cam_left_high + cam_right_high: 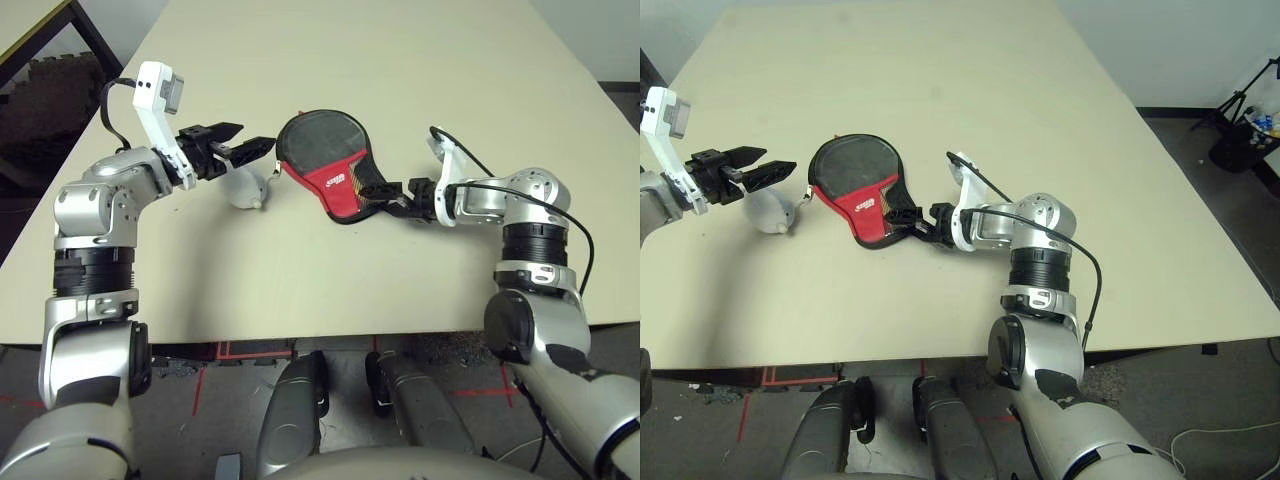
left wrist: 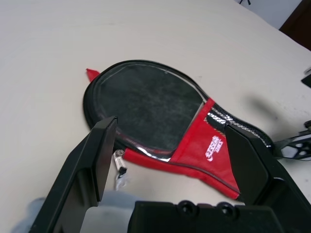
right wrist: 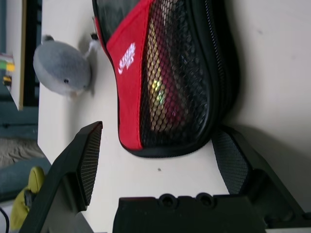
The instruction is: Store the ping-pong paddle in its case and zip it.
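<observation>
A: Where is the case (image 1: 335,165)?
B: Flat on the table (image 1: 400,70), paddle apparently inside; the right gripper (image 3: 158,160), wide open, brackets its narrow mesh end. The left gripper (image 1: 243,148), also wide, hovers beside its round end.
A: Handling?
B: Probably light, soft fabric; pinch the stiffer zipper edge.

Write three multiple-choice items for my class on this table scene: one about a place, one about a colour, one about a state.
1. Where does the whitish-grey plush toy lie?
A. beside the case's round end
B. under the right gripper
C. on top of the case

2. What colour is the case panel bearing the white logo?
A. blue
B. red
C. green

3. How does the right gripper stand?
A. shut on the plush toy
B. shut on nothing
C. open at the case's narrow end

Key: A, the plush toy sits next to the round end; B, the logo sits on red; C, its fingers stand spread either side of the mesh end.
</observation>
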You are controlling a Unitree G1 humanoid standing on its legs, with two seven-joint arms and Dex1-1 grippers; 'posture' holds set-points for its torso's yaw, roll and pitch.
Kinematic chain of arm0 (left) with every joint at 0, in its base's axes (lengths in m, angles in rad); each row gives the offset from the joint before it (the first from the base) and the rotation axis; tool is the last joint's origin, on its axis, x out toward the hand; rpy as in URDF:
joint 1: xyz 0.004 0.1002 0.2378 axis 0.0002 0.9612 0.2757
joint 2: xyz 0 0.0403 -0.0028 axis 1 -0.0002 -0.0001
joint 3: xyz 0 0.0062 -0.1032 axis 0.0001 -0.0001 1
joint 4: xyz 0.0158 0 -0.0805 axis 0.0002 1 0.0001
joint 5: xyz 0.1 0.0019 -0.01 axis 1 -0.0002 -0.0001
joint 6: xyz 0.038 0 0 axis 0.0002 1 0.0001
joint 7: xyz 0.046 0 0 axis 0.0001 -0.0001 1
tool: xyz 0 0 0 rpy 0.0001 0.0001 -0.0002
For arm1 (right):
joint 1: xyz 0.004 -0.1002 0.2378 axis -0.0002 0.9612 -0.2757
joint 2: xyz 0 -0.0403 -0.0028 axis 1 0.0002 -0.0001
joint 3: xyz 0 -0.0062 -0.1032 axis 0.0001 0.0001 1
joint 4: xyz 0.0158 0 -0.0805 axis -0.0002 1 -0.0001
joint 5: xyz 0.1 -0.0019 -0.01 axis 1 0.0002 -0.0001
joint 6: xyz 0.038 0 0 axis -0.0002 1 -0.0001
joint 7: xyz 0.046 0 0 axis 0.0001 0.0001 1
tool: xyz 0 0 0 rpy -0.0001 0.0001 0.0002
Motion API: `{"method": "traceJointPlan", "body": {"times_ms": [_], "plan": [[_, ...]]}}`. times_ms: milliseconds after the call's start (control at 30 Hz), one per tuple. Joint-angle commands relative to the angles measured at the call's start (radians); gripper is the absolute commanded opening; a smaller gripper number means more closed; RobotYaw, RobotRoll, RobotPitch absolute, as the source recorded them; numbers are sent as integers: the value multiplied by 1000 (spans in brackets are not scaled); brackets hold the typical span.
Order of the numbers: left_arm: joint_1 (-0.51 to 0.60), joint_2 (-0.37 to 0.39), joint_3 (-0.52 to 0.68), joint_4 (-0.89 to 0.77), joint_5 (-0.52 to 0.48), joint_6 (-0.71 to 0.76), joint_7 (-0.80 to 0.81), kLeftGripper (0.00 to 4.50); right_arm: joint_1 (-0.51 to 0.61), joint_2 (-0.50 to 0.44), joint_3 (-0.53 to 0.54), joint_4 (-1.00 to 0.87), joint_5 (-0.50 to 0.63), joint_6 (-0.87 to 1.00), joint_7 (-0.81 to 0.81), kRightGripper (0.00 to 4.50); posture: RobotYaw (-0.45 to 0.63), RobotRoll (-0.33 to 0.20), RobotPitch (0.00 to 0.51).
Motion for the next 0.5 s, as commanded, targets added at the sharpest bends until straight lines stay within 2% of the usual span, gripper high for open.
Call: {"method": "traceJointPlan", "body": {"times_ms": [33,233,267,333,500], "plan": [[-2,-7,-2,-14,6,-8,5,4500,-6,26,5,80,-27,-88,-29,4482,-14,0,168],[-4,-17,-3,-11,10,-13,9,4500,-20,41,-1,156,-18,-161,-44,4482,-20,0,171],[-5,-19,-5,-8,12,-16,9,4500,-19,45,2,160,-18,-170,-46,4330,-22,0,172],[-7,-22,-6,-4,13,-19,9,4500,-17,50,6,165,-16,-180,-49,3923,-23,0,172],[-12,-32,-10,6,19,-28,7,4500,-10,51,20,150,-20,-175,-62,2300,-30,0,174]]}}
